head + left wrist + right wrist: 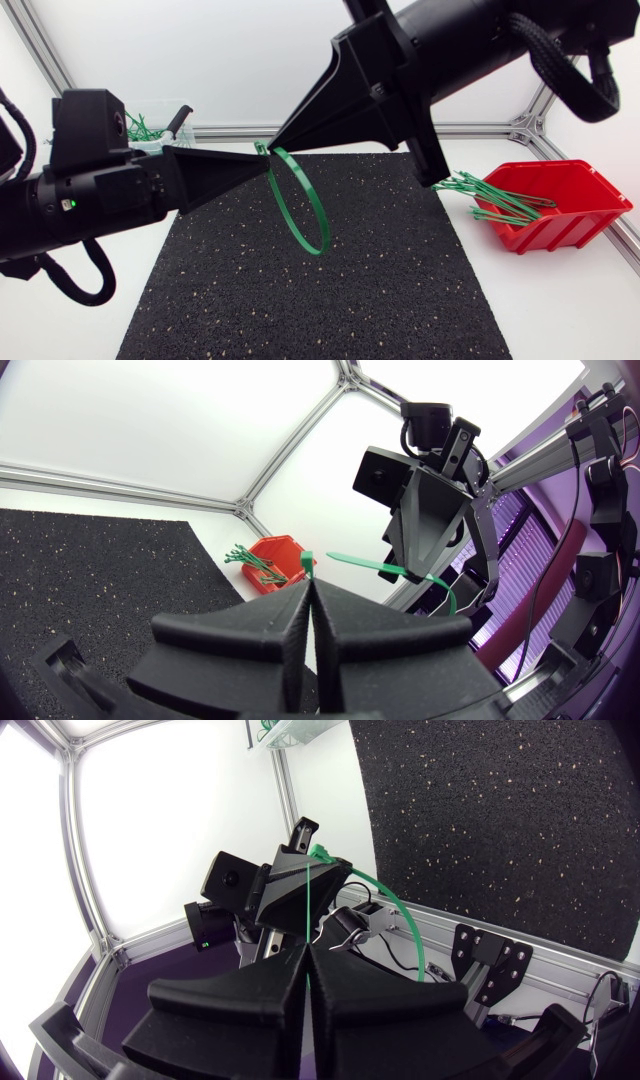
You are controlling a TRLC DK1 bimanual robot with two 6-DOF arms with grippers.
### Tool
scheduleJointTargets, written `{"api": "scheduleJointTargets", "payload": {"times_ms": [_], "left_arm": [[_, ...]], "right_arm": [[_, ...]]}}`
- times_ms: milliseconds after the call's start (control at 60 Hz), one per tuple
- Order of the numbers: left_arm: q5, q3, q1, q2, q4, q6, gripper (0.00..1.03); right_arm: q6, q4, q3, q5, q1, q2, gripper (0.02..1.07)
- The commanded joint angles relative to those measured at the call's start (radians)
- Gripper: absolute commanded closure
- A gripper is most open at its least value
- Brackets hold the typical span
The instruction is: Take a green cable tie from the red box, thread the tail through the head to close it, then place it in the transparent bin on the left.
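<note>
Both pincers clamped tight on the green cable tie (pixel 318 215), held over the black mat (pixel 350 290). Left pincer (pixel 263 163) grips the head end, right pincer (pixel 274 146) the strap; the loop hangs below. Red box (pixel 590 190) sits at my right, well apart.

A black rubber mat (pixel 380 270), flecked with pale specks, is laid flat on a white table (pixel 570 310) and covers its middle, from the far side to the near edge of the head view. A strip of white tabletop is seen on each side of the mat. An aluminium frame rail (pixel 480 129) is seen along the table's far edge, joined at a corner bracket (pixel 525 128) to slanted rails.
</note>
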Motion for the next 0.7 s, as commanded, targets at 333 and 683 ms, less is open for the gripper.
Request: {"api": "scheduleJointTargets", "payload": {"times_ms": [333, 683], "left_arm": [[-0.004, -0.027, -0.006, -0.014, 0.018, -0.015, 1.0], [-0.009, -0.027, -0.007, -0.014, 0.018, -0.014, 1.0]], "right_arm": [[0.038, 0.093, -0.098, -0.029, -0.005, -0.012, 1.01], [0.073, 0.178, -0.16, -0.044, -0.011, -0.066, 1.01]]}}
